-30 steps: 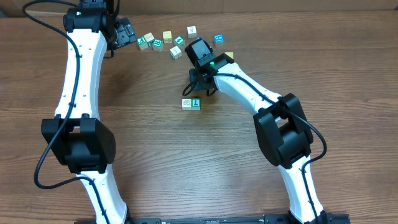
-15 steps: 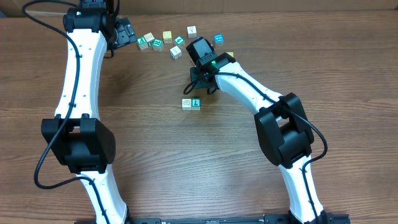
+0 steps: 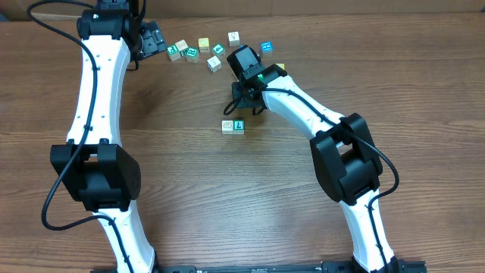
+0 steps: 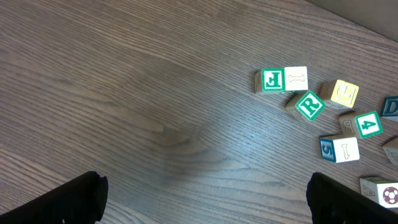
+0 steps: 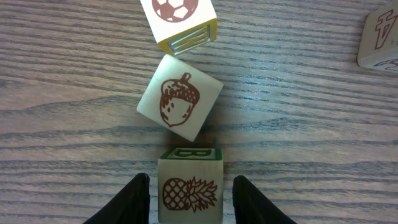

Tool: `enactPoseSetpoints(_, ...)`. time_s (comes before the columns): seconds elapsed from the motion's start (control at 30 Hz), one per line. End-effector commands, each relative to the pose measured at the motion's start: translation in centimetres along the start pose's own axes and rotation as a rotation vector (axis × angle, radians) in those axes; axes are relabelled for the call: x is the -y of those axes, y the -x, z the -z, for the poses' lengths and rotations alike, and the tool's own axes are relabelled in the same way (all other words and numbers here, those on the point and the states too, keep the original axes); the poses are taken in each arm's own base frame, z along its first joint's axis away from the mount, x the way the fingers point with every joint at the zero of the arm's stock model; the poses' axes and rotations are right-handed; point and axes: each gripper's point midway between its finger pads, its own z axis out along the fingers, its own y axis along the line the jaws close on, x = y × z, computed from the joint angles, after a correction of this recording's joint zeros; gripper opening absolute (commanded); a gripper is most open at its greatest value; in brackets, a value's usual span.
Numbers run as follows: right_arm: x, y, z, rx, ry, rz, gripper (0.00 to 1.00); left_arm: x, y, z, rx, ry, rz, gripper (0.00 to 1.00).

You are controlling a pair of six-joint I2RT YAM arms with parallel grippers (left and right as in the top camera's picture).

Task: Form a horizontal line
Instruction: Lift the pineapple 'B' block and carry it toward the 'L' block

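We find the right gripper (image 5: 189, 182) part open. In the right wrist view its fingers (image 5: 135, 200) stand either side of the pineapple cube (image 5: 189, 194), with a thin strip of table (image 5: 298, 124) showing on each side; the jaws flank the cube without pressing it. The cube rests on the wood, a green letter B on a side face.

Directly ahead lies the acorn cube (image 5: 180, 98), turned cornerwise, its nearest corner just short of the pineapple cube; we cannot tell whether they touch. Beyond it sits the soccer-ball cube (image 5: 180, 18), just beside the acorn cube's far corner. A further cube (image 5: 379, 34) is cut by the picture's right edge.

From overhead, the right gripper hangs just on the far side of the horizontal line (image 3: 233, 126), which at this point is two cubes touching side by side at mid-table, one white and one teal-faced; the gripper body hides the pineapple cube in that view.

The left gripper (image 4: 211, 202) stands at full width. Its fingertips (image 4: 81, 199) show in the lower corners of the left wrist view with only wood between them. It sits at the far left of the table, beside the loose cluster (image 3: 201, 49). Nearest it are the J cube (image 4: 272, 79), touching a white cube (image 4: 297, 78), and the R cube (image 4: 309, 104) just beside them — all well apart from the line.
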Motion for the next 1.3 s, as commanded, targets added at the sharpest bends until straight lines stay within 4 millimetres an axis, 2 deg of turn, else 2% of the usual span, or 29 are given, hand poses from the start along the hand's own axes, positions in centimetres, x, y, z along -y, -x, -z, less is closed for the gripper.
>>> enactPoseSetpoints(0.0, 0.15, 0.1, -0.16, 0.007, -0.005, -0.002, 0.39, 0.06, 0.51, 0.52, 0.018, -0.005, -0.007, 1.0)
enactPoseSetpoints(0.57, 0.11, 0.01, -0.94, 0.008, -0.005, -0.002, 0.39, 0.06, 0.51, 0.52, 0.018, -0.005, -0.007, 1.0)
enactPoseSetpoints(0.67, 0.11, 0.02, -0.93, 0.008, -0.005, -0.002, 0.29, 0.06, 0.5, 0.51, 0.018, -0.005, -0.007, 1.0)
enactPoseSetpoints(0.7, 0.11, 0.0, -0.93, 0.007, -0.005, -0.002, 0.29, 0.06, 0.5, 0.51, 0.018, -0.005, -0.007, 1.0)
enactPoseSetpoints(0.83, 0.23, -0.26, -0.92, -0.003, -0.01, -0.001, 0.35, 0.06, 0.5, 0.51, 0.018, -0.005, -0.007, 1.0)
enactPoseSetpoints(0.97, 0.36, -0.53, -0.94, -0.015, -0.015, 0.0, 0.35, 0.06, 0.5, 0.51, 0.018, -0.005, -0.007, 1.0)
enactPoseSetpoints(1.27, 0.39, -0.58, -0.95, -0.017, -0.016, 0.0, 0.27, 0.06, 0.5, 0.51, 0.018, -0.005, -0.007, 1.0)
